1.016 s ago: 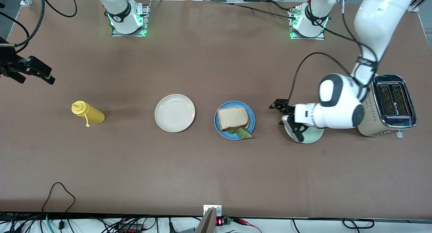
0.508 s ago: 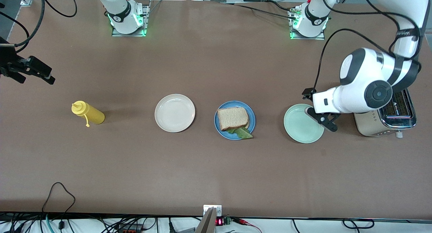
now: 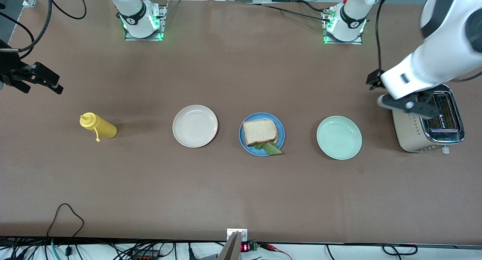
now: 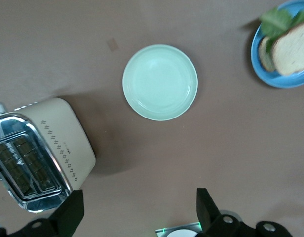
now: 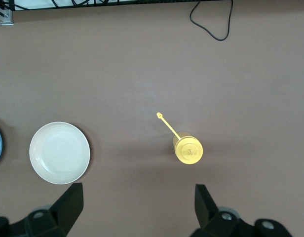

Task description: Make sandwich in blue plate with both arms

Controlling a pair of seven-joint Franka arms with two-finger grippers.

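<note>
- Up at the right arm's end of the table, the right gripper [image 3: 37, 79] waits, jaws wide apart, empty.
- Mid-table, the sandwich [image 3: 260, 134] lies on the blue plate [image 3: 280, 128].
- Over the toaster [image 3: 433, 128], the left gripper [image 3: 410, 104] hangs spread open, holding nothing.

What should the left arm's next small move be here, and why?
Probably keep lifting clear and park. The sandwich already sits assembled on the blue plate, lettuce poking out. The left gripper is open and empty, up over the toaster; the right gripper waits open near the yellow bottle. Nothing looks left to place.
</note>
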